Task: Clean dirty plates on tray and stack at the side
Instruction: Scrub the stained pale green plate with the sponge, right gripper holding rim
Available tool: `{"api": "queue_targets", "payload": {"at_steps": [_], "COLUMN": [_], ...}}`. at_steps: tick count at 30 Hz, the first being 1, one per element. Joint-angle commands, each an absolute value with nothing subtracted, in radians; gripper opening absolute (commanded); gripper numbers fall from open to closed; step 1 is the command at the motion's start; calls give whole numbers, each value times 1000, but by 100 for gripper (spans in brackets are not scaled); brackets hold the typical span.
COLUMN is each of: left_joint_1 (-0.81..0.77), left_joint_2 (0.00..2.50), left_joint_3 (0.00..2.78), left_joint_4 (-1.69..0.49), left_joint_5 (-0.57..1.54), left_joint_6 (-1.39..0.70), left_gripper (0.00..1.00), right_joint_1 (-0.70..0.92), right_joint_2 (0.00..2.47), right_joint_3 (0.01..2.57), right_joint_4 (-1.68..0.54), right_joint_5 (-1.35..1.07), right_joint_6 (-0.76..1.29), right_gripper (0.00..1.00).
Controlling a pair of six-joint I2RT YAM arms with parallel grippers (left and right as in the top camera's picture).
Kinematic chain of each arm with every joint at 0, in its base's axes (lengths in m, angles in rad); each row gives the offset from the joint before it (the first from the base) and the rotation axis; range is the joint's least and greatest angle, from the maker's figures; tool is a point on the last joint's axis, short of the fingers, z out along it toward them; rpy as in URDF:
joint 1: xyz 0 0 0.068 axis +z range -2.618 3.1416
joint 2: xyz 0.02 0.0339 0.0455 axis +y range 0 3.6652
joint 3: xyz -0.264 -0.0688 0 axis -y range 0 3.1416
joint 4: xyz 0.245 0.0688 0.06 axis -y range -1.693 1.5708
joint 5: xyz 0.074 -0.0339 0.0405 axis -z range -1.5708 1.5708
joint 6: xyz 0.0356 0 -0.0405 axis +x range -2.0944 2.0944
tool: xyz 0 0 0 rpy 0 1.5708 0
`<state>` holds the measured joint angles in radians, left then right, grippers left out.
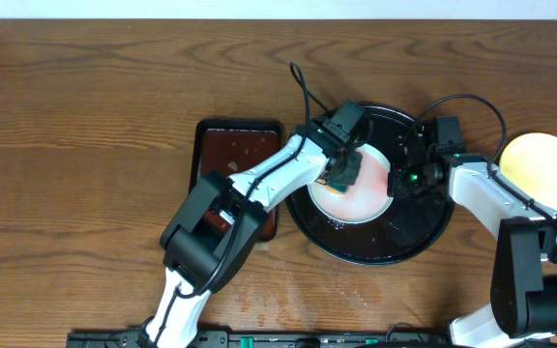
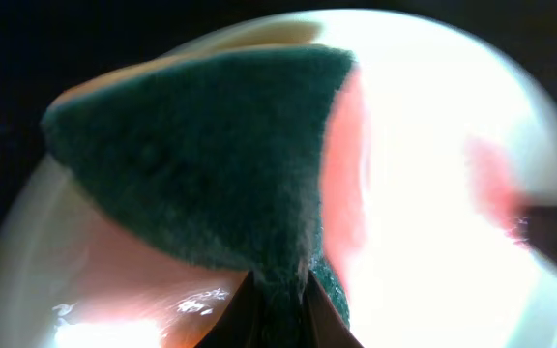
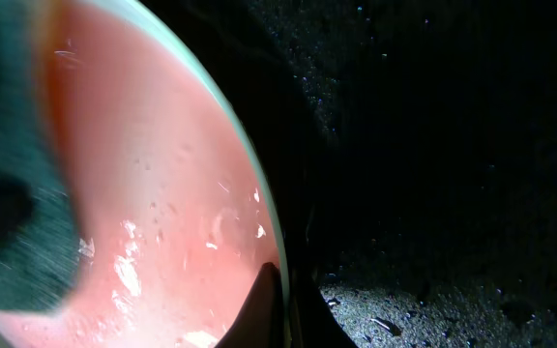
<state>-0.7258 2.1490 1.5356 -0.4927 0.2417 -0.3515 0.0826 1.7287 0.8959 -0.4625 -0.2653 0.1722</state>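
Where both arms rise from the near edge of the bench (image 1: 85, 145), they reach inward to the black tray (image 1: 424, 232), which sits right of the bench's middle, its glossy floor dotted with droplets. A white plate (image 1: 356, 198) lies flat inside this tray, toward its left side, with a pink-red film smeared over most of its face.

The left claw (image 2: 278, 290) is pinched narrow on a dark green sponge (image 2: 201, 155). The sponge fans out beyond the fingertips and is pressed flat on the plate, over its far-middle part.

The right claw (image 3: 274, 290) comes in from the right, jaws closed together at the plate's right rim. The rim runs straight into the fingertips, so it appears to be nipped between them, with wet black tray floor just beside.

Further right, a pale yellow plate (image 1: 544, 172) rests on the bench at its right edge, apart from the black tray. Left of the black tray, almost touching it, a rectangular reddish-brown tray (image 1: 230, 145) lies partly under the left arm. Beyond everything, bare wood runs to the far edge.
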Motion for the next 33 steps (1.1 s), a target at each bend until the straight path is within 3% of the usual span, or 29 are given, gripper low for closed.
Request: {"api": "queue_targets", "payload": {"at_steps": [1, 10, 20, 25, 29, 33], "left_joint_1": [-804, -843, -722, -692, -696, -714], "left_joint_2": [2239, 2230, 2152, 2151, 2151, 2151], "left_joint_3": [1523, 1523, 1526, 1526, 1528, 1527], "left_joint_4": [-484, -541, -706, -675, -661, -651], "left_joint_5": [531, 505, -163, -327, -345, -218], "left_joint_6": [-367, -339, -366, -298, -290, -321], "left_gripper": [7, 7, 7, 8, 7, 7], "right_joint_1": [87, 87, 87, 87, 87, 87], "right_joint_2": [1742, 1742, 1742, 1742, 1742, 1742], "right_joint_3": [888, 888, 888, 888, 888, 888], "right_joint_4": [-471, -471, -464, -464, -464, -464], "right_joint_5": [-218, -218, -218, -218, -218, -218], "right_joint_6": [160, 160, 160, 160, 160, 160], "right_gripper": [1, 1, 1, 1, 1, 1]}}
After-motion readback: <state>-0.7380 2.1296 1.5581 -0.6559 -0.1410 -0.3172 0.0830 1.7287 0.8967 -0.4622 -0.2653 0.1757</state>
